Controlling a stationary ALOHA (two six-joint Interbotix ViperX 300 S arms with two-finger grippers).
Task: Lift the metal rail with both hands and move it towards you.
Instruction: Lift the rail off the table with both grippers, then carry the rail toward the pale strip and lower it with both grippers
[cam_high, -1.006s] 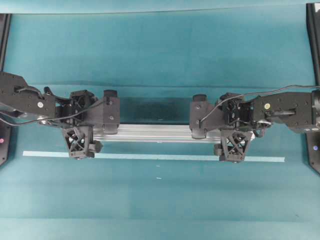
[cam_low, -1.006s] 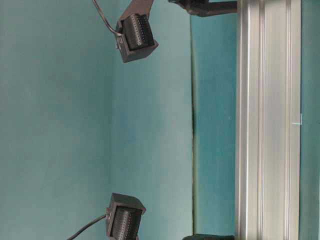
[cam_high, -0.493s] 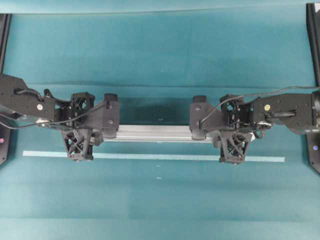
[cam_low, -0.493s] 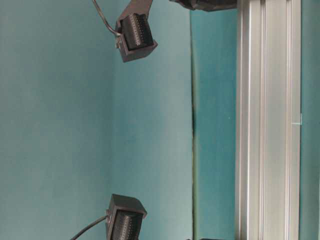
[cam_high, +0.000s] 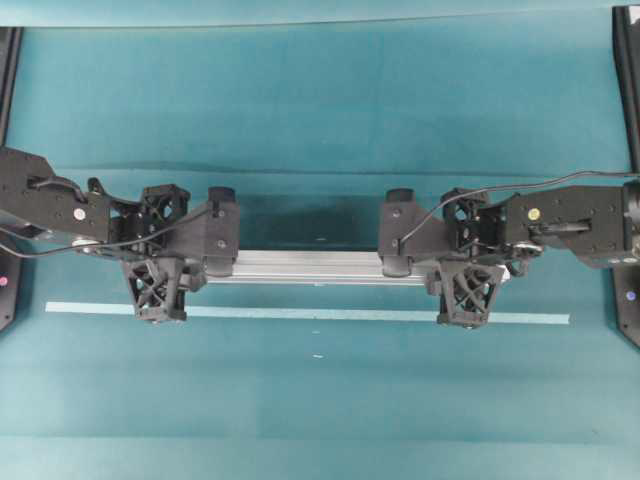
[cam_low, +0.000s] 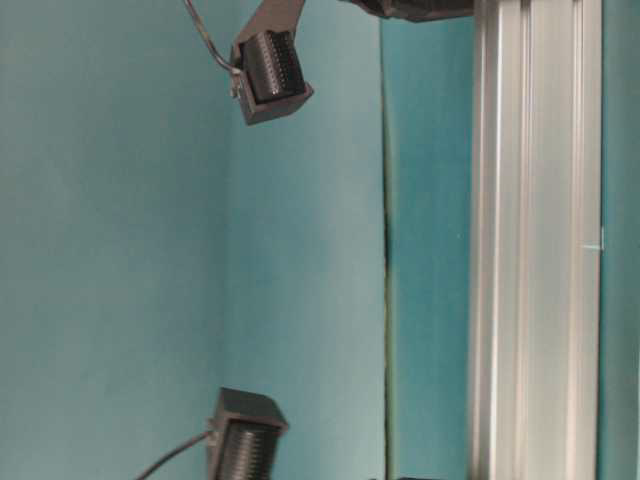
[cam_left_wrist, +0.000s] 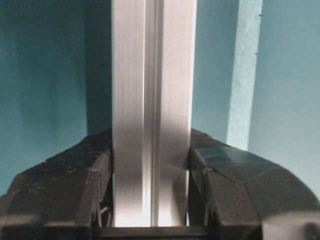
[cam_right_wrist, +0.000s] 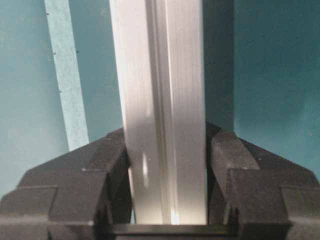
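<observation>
Both grippers clamp the metal rail (cam_high: 310, 267): the left gripper (cam_left_wrist: 151, 197) pinches one end between its pads, the right gripper (cam_right_wrist: 167, 187) the other (each jaw pressed against a grooved side). Over the teal table (cam_high: 320, 110), the rail runs parallel to a pale-blue tape strip (cam_high: 310, 313) just beside it.

teal cloth (cam_high: 320, 100): covers table | pale-blue tape strip (cam_high: 320, 314): flat, straight, lying across cloth
</observation>
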